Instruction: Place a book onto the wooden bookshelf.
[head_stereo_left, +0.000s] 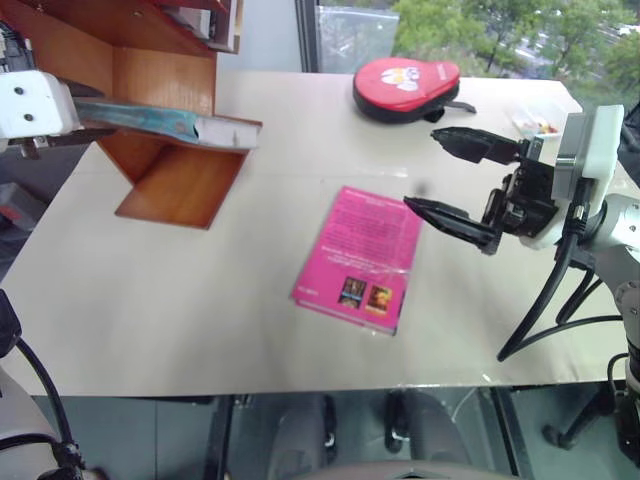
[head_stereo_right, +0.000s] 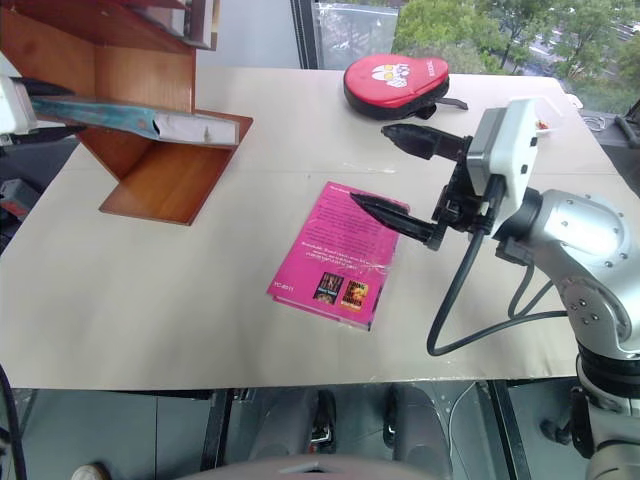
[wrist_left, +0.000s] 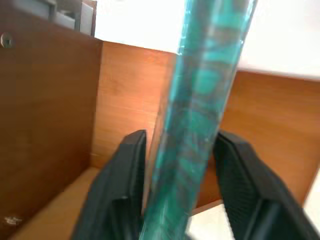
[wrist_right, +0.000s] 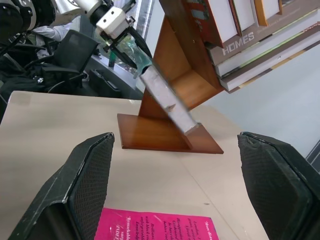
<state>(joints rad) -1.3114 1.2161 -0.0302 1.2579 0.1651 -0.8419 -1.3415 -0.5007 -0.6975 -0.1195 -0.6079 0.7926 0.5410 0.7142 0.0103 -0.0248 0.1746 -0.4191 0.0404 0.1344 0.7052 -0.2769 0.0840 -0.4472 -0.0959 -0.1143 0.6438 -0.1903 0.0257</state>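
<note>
The teal-green book (head_stereo_left: 150, 122) lies slanted in the wooden bookshelf (head_stereo_left: 175, 180), its far end in the air above the shelf's lower board. My left gripper (wrist_left: 180, 145) straddles the near end of the book (wrist_left: 200, 125); its black fingers (wrist_left: 125, 180) stand apart on either side of the cover, open. The right wrist view shows the same book (wrist_right: 165, 102) leaning into the shelf (wrist_right: 165, 137). My right gripper (head_stereo_left: 422, 168) hovers open above the table, right of the shelf, with nothing between its fingers.
A bright pink book (head_stereo_left: 360, 255) lies flat mid-table, just left of the right gripper. A red zipped case (head_stereo_left: 405, 85) sits at the far edge, with a small box of bits (head_stereo_left: 540, 122) to its right. Stacked books (wrist_right: 250, 35) fill the shelf's upper compartment.
</note>
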